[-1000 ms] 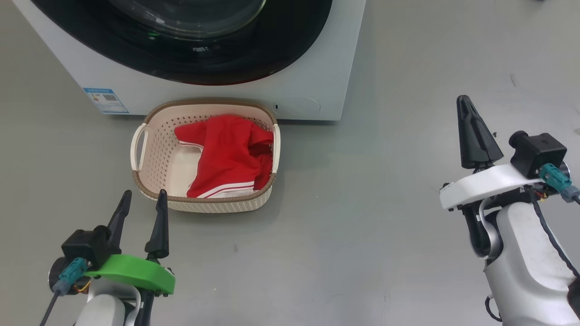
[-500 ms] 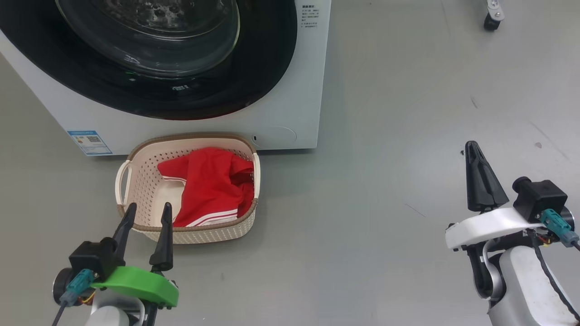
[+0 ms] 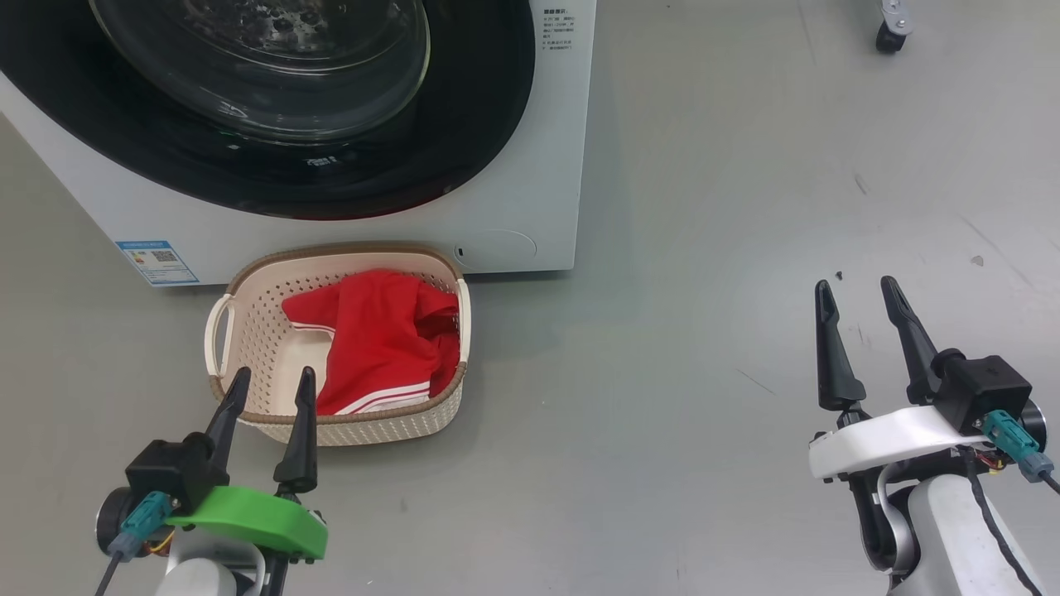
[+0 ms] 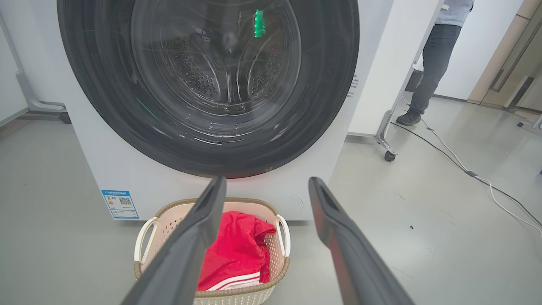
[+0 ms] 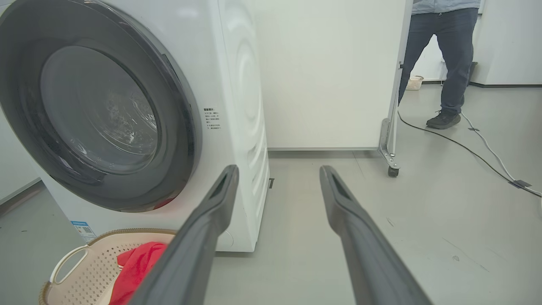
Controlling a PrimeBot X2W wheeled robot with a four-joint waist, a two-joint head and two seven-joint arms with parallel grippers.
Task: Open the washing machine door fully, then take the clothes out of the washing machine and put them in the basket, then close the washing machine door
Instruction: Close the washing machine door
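Low at 7 o'clock in the head view, the left gripper points up, its jaws wide apart and holding nothing. Its dark tips show over the near rim of the basket; I cannot tell if they touch it. At 4 o'clock the right gripper stands over bare floor, jaws wide apart too, nothing in them.

The basket sits on the floor at 8 o'clock, just in front of the washing machine. It is cream plastic with rounded corners, lots of little holes, a brown woven-look rim and a loop handle on each side. The clothes lie inside it, toward its right half: soft red cloth, bunched up, with white stripes along the near edge.

The washing machine is a big white box with straight edges, from 9 to 12 o'clock. The washing machine door, a shiny black ring around a bulging glass bowl, lies flat against the front, shut. A small blue label sits at the front's bottom left corner.

From 1 to 5 o'clock smooth grey floor spreads wide, with a few small dark specks. In the right wrist view a person's legs stand far back by a white panel on wheels, and a cable runs across the floor.
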